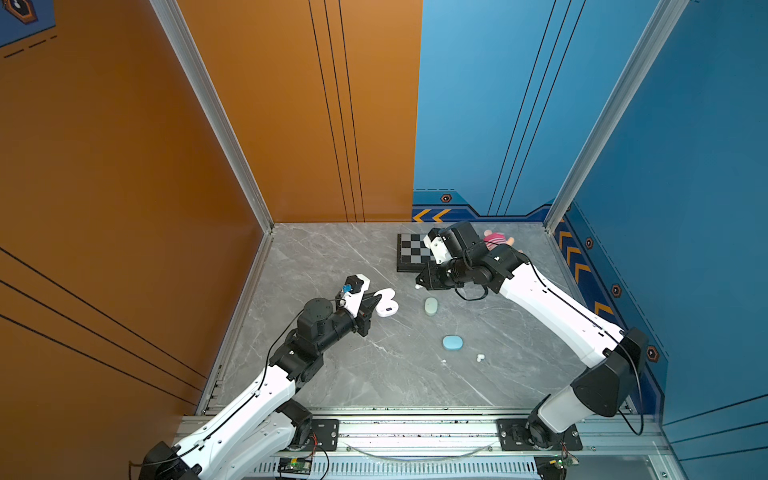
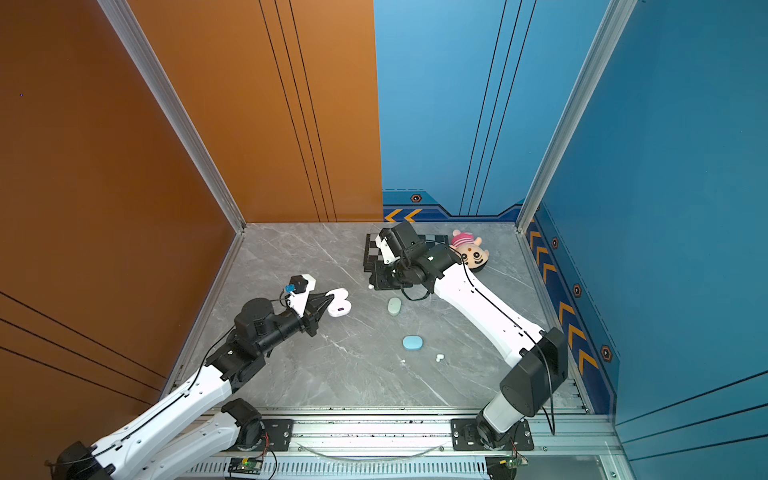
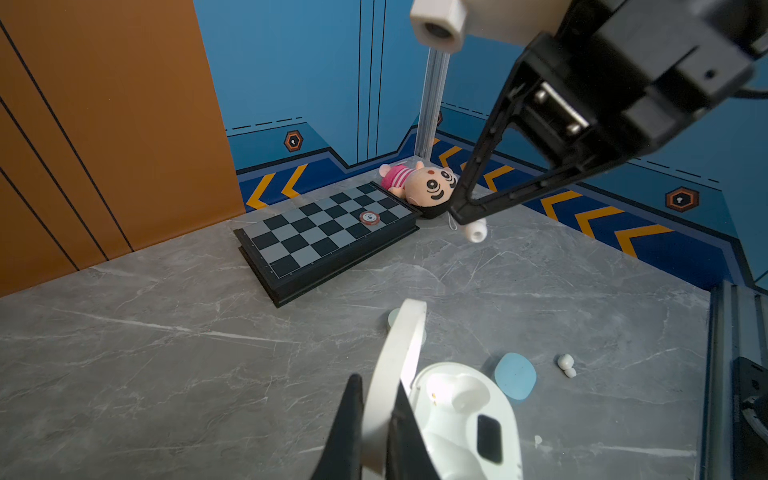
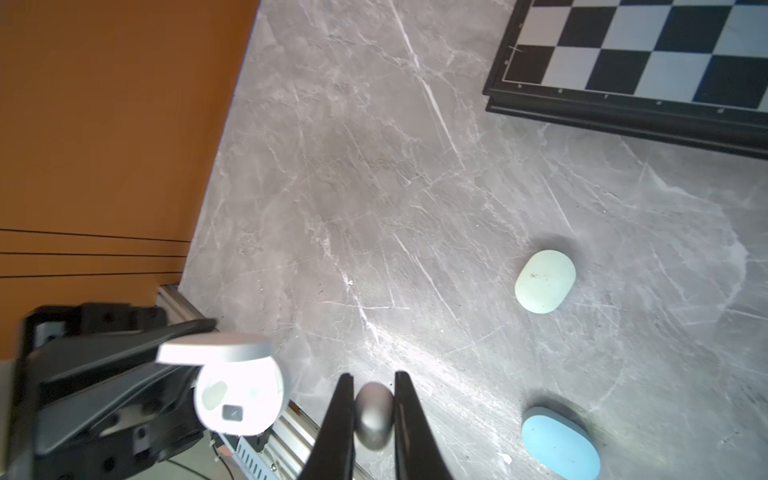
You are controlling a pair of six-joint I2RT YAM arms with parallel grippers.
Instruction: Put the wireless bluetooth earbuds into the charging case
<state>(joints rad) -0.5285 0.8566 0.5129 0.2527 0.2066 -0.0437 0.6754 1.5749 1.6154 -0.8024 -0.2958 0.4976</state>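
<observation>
In both top views my left gripper (image 1: pixel 374 300) is shut on the raised lid (image 3: pixel 401 353) of an open white charging case (image 1: pixel 387 307), held well above the table's left middle. The case's empty sockets (image 3: pixel 461 395) face up in the left wrist view. To its right my right gripper (image 1: pixel 419 284) is shut on one white earbud (image 4: pixel 374 415), a short way from the case and above the table. The same earbud (image 3: pixel 476 230) shows at the jaw tips in the left wrist view. Two more white earbuds (image 1: pixel 480 357) lie together on the table near the front right.
A pale green closed case (image 1: pixel 431 306) and a blue closed case (image 1: pixel 452 342) lie mid-table. A tiny white bit (image 1: pixel 444 360) lies by the blue case. A chessboard (image 1: pixel 409 251) with a chip (image 3: pixel 370 217) and a plush doll (image 2: pixel 469 249) sit at the back right.
</observation>
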